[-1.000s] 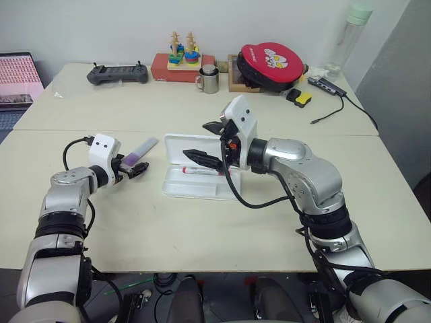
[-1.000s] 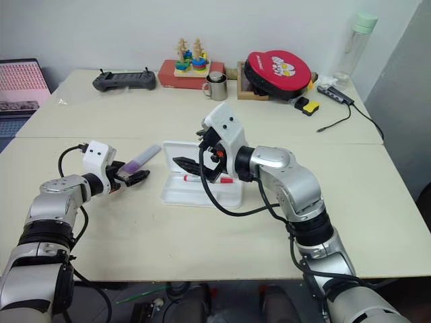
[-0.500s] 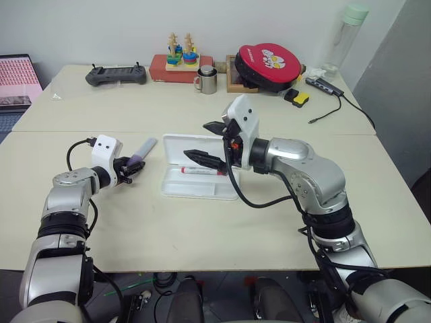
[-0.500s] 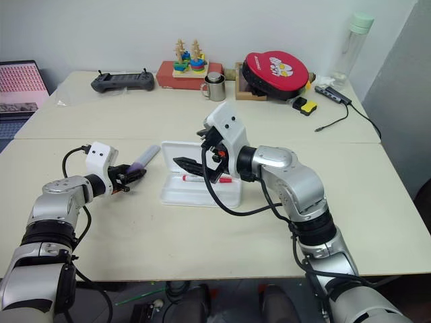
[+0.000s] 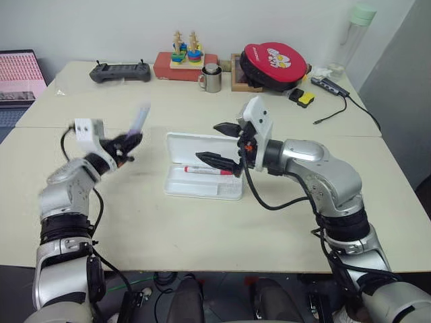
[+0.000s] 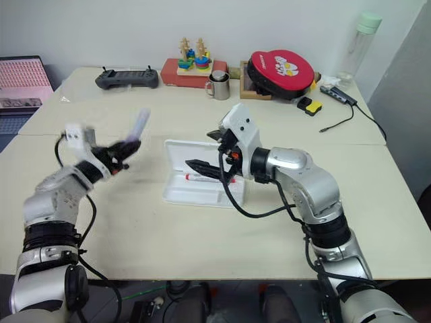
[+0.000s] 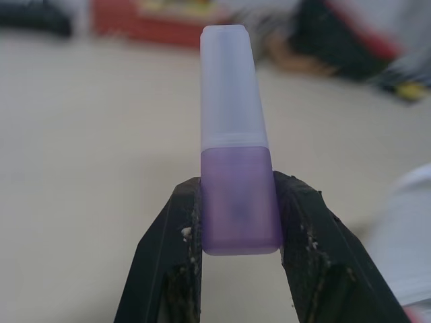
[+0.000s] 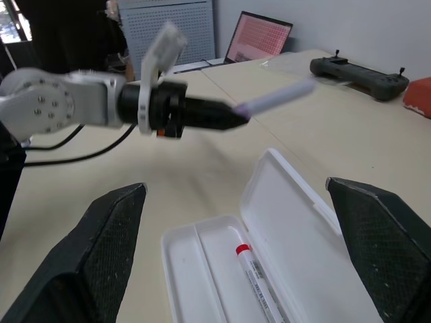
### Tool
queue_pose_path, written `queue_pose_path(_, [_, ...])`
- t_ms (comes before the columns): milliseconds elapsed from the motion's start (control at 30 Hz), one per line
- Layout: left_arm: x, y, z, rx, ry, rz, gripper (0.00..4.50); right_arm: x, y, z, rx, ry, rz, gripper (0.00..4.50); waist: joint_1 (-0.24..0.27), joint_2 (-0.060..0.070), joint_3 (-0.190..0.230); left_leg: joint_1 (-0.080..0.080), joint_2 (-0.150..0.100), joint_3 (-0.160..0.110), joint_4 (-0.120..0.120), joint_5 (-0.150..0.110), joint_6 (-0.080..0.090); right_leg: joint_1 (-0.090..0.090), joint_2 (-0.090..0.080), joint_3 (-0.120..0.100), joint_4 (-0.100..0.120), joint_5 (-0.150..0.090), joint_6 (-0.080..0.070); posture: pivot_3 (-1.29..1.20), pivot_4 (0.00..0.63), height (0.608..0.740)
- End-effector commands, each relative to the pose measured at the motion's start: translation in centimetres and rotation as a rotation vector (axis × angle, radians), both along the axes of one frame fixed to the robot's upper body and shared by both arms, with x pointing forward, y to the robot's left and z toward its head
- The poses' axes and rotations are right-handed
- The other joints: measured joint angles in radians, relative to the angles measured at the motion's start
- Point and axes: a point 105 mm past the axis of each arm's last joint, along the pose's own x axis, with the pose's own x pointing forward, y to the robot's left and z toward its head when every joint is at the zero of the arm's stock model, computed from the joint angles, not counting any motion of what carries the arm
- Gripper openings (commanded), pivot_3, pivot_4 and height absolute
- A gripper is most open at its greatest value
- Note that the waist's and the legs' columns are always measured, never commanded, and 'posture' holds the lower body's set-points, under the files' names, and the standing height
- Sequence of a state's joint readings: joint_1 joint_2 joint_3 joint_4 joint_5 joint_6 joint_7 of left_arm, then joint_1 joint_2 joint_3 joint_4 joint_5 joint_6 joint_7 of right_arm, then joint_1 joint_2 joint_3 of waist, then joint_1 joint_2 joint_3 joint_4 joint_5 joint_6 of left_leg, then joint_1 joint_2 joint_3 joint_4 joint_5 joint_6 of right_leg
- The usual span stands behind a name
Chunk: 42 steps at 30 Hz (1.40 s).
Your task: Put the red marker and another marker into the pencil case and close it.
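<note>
**Red marker in, lilac highlighter in the air, lid open**

Status: the red marker (image 5: 208, 170) is lying inside the pencil case (image 5: 202, 189), so that half is done. The case is sitting on the table (image 5: 202, 229) mid-scene with its lid standing open. Left to do, as I'm reading it: carry the lilac highlighter (image 7: 234, 145) over, drop it in, shut the lid.

Left gripper (image 5: 128, 144) is pinching the highlighter at its purple butt end, jaws pressed on both flat sides. It's hanging clear of the table, off the case's left side. Its long axis is running in line with the fingers, pale cap end pointing up and away.

Red marker is lying along the case's length, red cap toward the right end.

Right gripper (image 5: 222, 143) is hovering over the case, jaws spread wide, gripping nothing.
</note>
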<state>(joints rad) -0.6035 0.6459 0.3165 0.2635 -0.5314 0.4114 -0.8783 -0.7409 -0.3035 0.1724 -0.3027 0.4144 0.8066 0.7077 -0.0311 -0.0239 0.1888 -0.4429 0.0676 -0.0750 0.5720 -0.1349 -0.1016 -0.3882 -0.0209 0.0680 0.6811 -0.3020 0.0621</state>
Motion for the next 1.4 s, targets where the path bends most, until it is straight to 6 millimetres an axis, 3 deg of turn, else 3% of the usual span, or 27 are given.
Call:
queue_pose_path(33, [-2.8,-3.0,2.9,0.097,-0.109,-0.229,1.2,-2.2,-1.4,1.3,0.013,-0.066,0.08,4.5,-0.001,0.0,0.0,0.0,0.0,0.0,0.0,0.0,0.0,0.0,0.0,0.0,0.0,0.0,0.0,0.0,0.15,0.74])
queue_pose_path(133, [-3.8,-4.7,2.2,0.248,-0.076,-0.38,1.2,-2.5,-2.6,0.6,-0.007,-0.052,0.064,4.5,-0.005,0.001,0.0,0.003,0.0,0.0,-0.001,0.0,0.0,0.001,0.0,0.0,0.001,-0.001,0.0,0.0,0.15,0.74])
queue_pose_path(233, [-5.2,-5.9,0.1,0.445,-0.006,-0.556,1.2,-2.8,-3.2,-0.3,-0.031,-0.039,0.055,4.5,-0.012,0.001,0.0,0.004,0.001,0.0,0.0,0.0,0.0,0.001,0.001,0.001,0.001,-0.003,0.003,0.0,0.15,0.74])
queue_pose_path(367, [-4.4,-4.7,-3.5,0.719,0.069,-0.6,1.2,-2.7,-3.7,-1.1,-0.061,-0.023,0.029,4.5,-0.018,0.001,0.001,0.004,0.001,0.001,0.0,0.0,0.001,0.001,0.001,0.002,0.001,-0.003,0.004,0.0,0.15,0.74])
queue_pose_path(567, [-3.3,-3.5,-6.5,0.909,0.177,-0.628,1.2,-2.6,-3.7,-2.3,-0.104,-0.01,0.001,4.5,-0.019,0.001,0.001,0.002,0.001,0.002,0.0,0.0,0.001,-0.001,0.001,0.003,0.0,-0.003,0.003,0.0,0.15,0.74])
queue_pose_path(867, [-3.3,-2.8,-7.7,0.981,0.252,-0.708,1.2,-2.5,-3.3,-3.0,-0.097,0.008,-0.025,4.5,-0.02,0.001,0.001,0.0,0.001,0.001,0.0,0.0,0.001,-0.001,0.001,0.002,0.001,-0.004,0.003,0.0,0.15,0.74])
queue_pose_path(1233, [-2.5,-3.7,-7.2,0.963,0.228,-0.703,1.2,-2.2,-3.5,-3.3,-0.094,0.015,-0.066,4.5,-0.02,0.001,0.001,0.0,0.001,0.001,0.001,0.0,0.001,-0.001,0.001,0.001,0.001,-0.004,0.003,0.0,0.15,0.74])
queue_pose_path(1300, [-2.2,-4.0,-7.0,0.955,0.21,-0.695,1.9,-2.0,-3.6,-3.2,-0.092,0.012,-0.075,4.5,-0.02,0.001,0.001,0.0,0.001,0.001,0.001,0.0,0.001,-0.001,0.001,0.001,0.001,-0.003,0.003,0.0,0.15,0.74])
queue_pose_path(1400, [-2.2,-4.4,-6.7,0.943,0.196,-0.702,2.42,-1.9,-3.7,-3.1,-0.091,0.01,-0.083,4.5,-0.02,0.001,0.001,0.0,0.001,0.0,0.001,0.0,0.001,-0.001,0.001,0.001,0.001,-0.003,0.003,0.0,0.15,0.74])
